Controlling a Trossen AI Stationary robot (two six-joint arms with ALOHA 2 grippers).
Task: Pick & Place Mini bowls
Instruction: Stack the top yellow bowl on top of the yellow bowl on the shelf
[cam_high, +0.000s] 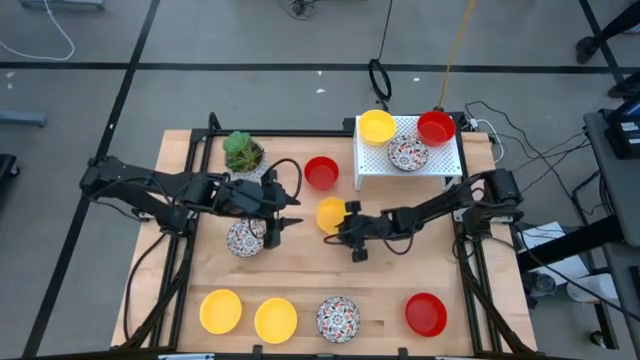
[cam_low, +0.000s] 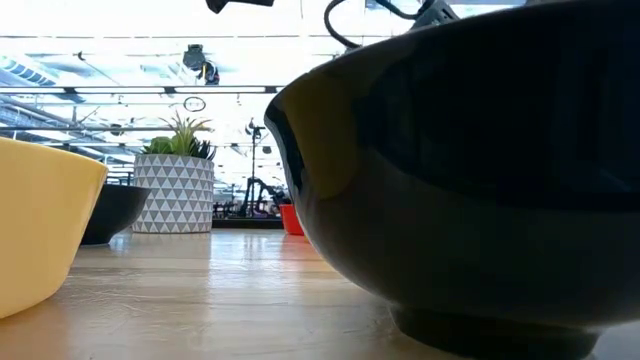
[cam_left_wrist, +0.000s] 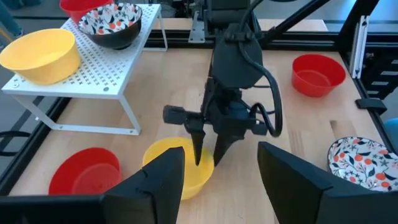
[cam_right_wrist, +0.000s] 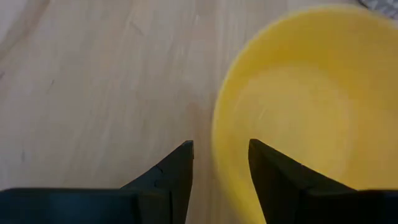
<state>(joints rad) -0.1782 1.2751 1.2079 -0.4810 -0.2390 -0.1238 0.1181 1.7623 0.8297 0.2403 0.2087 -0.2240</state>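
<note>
A yellow mini bowl (cam_high: 331, 214) (cam_right_wrist: 305, 112) stands on the table's middle. My right gripper (cam_high: 347, 230) (cam_right_wrist: 221, 149) points down at it, open. Its fingers stand on either side of the bowl's rim (cam_right_wrist: 219, 134), one over the hollow and one outside; no touch shows. My left gripper (cam_high: 287, 215) (cam_left_wrist: 221, 154) is open and hovers left of that bowl, beside a patterned bowl (cam_high: 245, 238). A red bowl (cam_high: 321, 172) sits farther back. On the white rack (cam_high: 440, 165) rest a yellow bowl (cam_high: 377, 126), a red one (cam_high: 436, 127) and a patterned one (cam_high: 407, 153).
Along the near edge stand two yellow bowls (cam_high: 220, 310) (cam_high: 275, 320), a patterned bowl (cam_high: 338, 318) and a red bowl (cam_high: 426, 313). A potted plant (cam_high: 242, 152) stands at the far left. Bare wood lies between the arms and the near row.
</note>
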